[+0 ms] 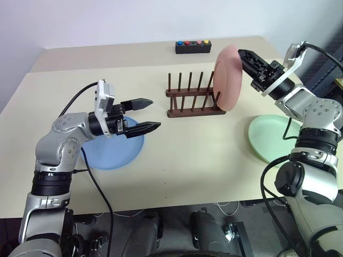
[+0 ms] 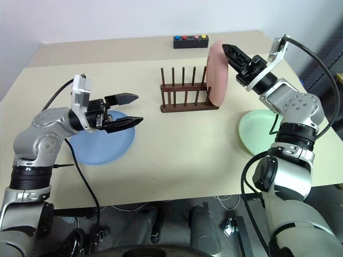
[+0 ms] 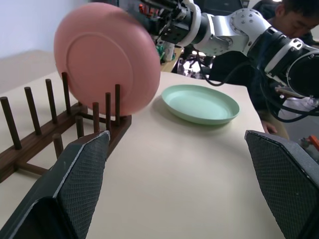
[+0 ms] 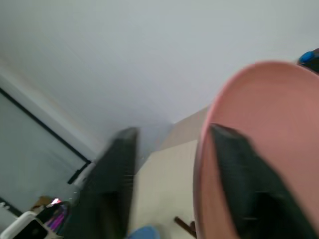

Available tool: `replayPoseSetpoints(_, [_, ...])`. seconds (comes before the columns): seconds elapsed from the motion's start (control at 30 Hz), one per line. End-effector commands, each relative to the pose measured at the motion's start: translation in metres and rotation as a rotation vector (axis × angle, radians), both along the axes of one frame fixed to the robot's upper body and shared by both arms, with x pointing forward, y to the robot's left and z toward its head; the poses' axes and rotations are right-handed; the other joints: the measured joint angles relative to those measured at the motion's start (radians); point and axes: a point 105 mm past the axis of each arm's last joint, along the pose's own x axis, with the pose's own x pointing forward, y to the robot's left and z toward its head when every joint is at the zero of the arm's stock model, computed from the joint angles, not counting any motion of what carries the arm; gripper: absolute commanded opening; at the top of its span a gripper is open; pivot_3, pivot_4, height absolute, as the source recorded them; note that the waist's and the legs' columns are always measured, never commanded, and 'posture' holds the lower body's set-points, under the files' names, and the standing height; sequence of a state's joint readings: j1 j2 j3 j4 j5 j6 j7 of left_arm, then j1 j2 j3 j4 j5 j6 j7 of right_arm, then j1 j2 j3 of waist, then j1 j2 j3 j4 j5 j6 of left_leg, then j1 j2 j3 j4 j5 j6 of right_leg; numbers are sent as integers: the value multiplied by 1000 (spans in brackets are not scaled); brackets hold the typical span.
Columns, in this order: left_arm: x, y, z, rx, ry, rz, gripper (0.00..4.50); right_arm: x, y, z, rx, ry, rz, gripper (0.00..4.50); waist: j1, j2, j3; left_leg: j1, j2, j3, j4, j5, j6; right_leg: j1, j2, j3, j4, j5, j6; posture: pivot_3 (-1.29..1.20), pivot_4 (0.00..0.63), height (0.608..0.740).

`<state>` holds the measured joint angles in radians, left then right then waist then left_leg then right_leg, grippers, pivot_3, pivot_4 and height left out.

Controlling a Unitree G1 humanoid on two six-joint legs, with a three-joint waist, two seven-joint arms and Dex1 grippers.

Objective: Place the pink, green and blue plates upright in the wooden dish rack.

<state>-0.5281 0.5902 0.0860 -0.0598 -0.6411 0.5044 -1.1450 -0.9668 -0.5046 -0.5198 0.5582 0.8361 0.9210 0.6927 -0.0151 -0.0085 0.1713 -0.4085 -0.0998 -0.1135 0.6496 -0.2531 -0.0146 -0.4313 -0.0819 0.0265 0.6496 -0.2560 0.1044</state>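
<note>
Wooden dish rack (image 1: 194, 97) sits toward the far middle of the beige table (image 1: 187, 160), two rails of thin upright pegs. Pink plate (image 1: 229, 77) stands on edge at the rack's right end, lower rim down among the last pegs, leaning slightly. Right gripper (image 1: 245, 58) is at the plate's upper rim; in the right wrist view its two fingers are spread, one on each side of the rim with a gap showing, so the grasp looks let go, though whether a finger touches the plate I cannot tell. Green plate (image 1: 273, 136) lies flat on the table to the right of the rack, partly behind the right arm. Blue plate (image 1: 115, 147) lies flat to the left, well apart from the rack. Left gripper (image 1: 146, 114) hovers above the blue plate's far edge, pointing toward the rack, fingers spread wide and empty. Small black box with coloured buttons (image 1: 192, 47) rests at the table's far edge behind the rack.
</note>
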Motion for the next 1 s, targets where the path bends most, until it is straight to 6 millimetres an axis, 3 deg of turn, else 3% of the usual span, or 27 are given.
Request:
replayPoseSetpoints(0.03, [-3, -3, 9, 14, -41, -9, 4500, 0, -13, 29, -54, -118, -94, 4490, 1, 0, 0, 0, 0, 0, 0, 0, 0, 0, 0, 0, 0, 0, 0, 0, 150, 740])
replayPoseSetpoints(0.33, [-4, -5, 10, 7, -38, -24, 4500, -12, -50, 71, -29, -329, -288, 4490, 0, 0, 0, 0, 0, 0, 0, 0, 0, 0, 0, 0, 0, 0, 0, 0, 150, 740])
replayPoseSetpoints(0.43, [-3, -5, 10, 7, -41, -26, 4500, -21, -51, 72, -75, -375, -277, 4490, 2, 0, 0, 0, 0, 0, 0, 0, 0, 0, 0, 0, 0, 0, 0, 0, 150, 740])
replayPoseSetpoints(0.53, [-6, -7, 12, 7, -47, -47, 4500, -49, -34, 58, -222, -426, -93, 4490, 6, 0, 0, 0, 0, 0, 0, 0, 0, 0, 0, 0, 0, 0, 0, 0, 150, 740])
replayPoseSetpoints(0.67, [-13, -4, 18, -10, -58, -83, 4500, -78, -31, 29, -527, -471, -24, 4490, 4, 0, 0, 0, 0, 0, 1, -1, 2, 1, 0, 0, -1, 0, 0, 0, 150, 740])
replayPoseSetpoints(0.77, [-14, -5, 16, -12, -52, -94, 4500, -108, -32, -7, -688, -390, 150, 4490, 6, 0, 0, 0, 0, 0, 1, -3, 5, 1, 0, 0, 0, 0, 0, 0, 150, 740])
replayPoseSetpoints(0.83, [-15, -6, 16, -23, -45, -105, 4500, -111, -30, -23, -765, -377, 168, 4490, 4, 0, 0, 1, 0, 0, 1, -3, 5, 1, 0, -1, 0, 0, 0, 0, 150, 740])
replayPoseSetpoints(1.0, [-13, -12, 16, -23, -49, -121, 4500, -96, -11, -42, -777, -349, 208, 4490, -1, 1, -1, 4, 1, 3, 2, -3, 6, 3, 1, 2, 2, 0, 0, 0, 150, 740])
